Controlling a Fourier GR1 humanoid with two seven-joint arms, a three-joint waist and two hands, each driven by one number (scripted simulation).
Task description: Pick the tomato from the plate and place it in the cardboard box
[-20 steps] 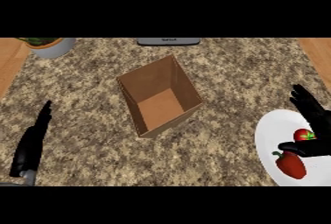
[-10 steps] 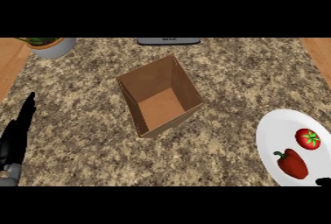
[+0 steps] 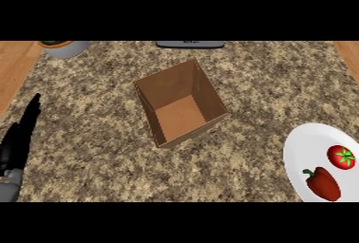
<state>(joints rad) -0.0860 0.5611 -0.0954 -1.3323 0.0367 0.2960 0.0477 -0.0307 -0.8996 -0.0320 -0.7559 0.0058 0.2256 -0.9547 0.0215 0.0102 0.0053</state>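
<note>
Far right on the plate (image 3: 306, 148) sits the tomato (image 3: 342, 157), across the cardboard box (image 3: 172, 88) from the left hand (image 3: 18, 141), fingers straight; right hand unseen.

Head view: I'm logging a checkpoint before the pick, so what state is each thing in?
Cardboard box: upright, top open, nothing inside.
Tomato: lying on the plate, not held.
Red pepper: lying on the plate beside the tomato.
Plate: flat on the counter, partly cut off at the right edge.
Left hand: open, fingers straight, holding nothing.
Right hand: not in view.
</note>
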